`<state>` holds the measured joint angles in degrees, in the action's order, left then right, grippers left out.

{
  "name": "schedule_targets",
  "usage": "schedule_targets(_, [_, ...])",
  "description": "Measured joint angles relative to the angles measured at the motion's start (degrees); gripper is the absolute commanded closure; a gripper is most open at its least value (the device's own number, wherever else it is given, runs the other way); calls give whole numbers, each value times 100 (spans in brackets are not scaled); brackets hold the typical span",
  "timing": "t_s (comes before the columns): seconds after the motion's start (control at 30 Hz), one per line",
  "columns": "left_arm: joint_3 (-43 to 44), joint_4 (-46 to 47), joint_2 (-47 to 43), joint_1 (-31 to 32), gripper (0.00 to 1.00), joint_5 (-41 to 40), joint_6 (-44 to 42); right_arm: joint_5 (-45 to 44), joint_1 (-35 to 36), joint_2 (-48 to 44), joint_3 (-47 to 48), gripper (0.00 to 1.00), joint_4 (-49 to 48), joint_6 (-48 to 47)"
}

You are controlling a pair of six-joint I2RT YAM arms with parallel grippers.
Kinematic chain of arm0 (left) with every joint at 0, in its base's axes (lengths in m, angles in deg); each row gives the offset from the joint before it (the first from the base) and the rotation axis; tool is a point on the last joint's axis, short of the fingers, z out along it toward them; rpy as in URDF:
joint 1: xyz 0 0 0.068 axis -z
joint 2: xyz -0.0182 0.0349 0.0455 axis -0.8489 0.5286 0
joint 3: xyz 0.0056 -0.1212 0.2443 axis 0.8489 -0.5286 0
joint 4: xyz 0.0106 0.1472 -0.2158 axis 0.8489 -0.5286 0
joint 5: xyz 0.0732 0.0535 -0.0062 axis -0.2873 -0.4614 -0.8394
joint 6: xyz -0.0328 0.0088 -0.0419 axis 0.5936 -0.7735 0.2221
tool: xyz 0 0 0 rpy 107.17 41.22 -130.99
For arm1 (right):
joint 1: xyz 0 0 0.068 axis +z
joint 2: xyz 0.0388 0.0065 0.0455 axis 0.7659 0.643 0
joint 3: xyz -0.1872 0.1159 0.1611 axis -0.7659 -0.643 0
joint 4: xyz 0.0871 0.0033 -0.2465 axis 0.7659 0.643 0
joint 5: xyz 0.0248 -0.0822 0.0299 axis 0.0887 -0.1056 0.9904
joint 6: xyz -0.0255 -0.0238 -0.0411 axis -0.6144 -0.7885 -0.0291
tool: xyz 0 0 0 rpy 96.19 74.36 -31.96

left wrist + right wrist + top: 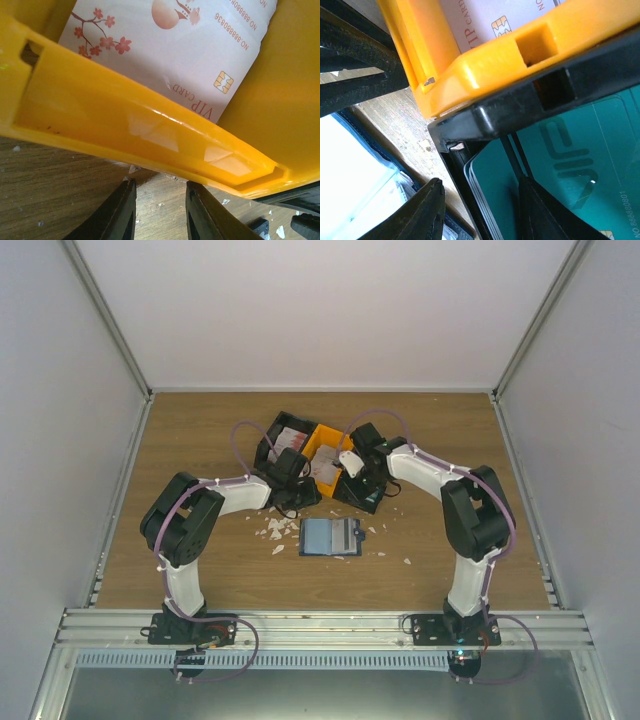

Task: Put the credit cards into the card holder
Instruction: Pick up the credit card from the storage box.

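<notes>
The card holder (pixel 330 537) lies open on the table, pale slots up; its edge shows in the right wrist view (pixel 355 175). A stack of teal credit cards (pixel 560 165) lies in a black bin (pixel 368 496). White cards with pink blossom print (pixel 170 40) lie in the orange bin (pixel 326 440). My left gripper (pixel 303 483) is open and empty, its fingertips (pixel 122 210) low over the wood just before the orange bin's wall (pixel 125 125). My right gripper (pixel 350 486) is open and straddles the black bin's wall (pixel 470 125), one finger (pixel 555 215) over the teal cards.
A second black bin (pixel 281 447) with more cards stands left of the orange one. White scraps (pixel 272 530) litter the wood left of the card holder, and a few lie to its right (pixel 407 562). Grey walls enclose the table.
</notes>
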<state>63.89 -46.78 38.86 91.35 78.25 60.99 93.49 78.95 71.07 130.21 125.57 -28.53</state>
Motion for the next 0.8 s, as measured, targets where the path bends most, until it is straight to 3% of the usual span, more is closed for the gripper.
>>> schedule_targets(0.3, [0, 0, 0, 0, 70, 2, 0, -2, 0, -190, -13, 62, 17, -4])
schedule_targets(0.6, [0, 0, 0, 2, 70, 0, 0, -42, 0, -273, -26, 72, 44, 9])
schedule_targets(0.73, [0, 2, 0, 4, 70, -2, 0, -83, 0, -273, -44, 54, 44, 42])
schedule_targets(0.8, [0, 2, 0, 4, 70, -2, 0, -140, 0, -273, -46, 50, 46, 70])
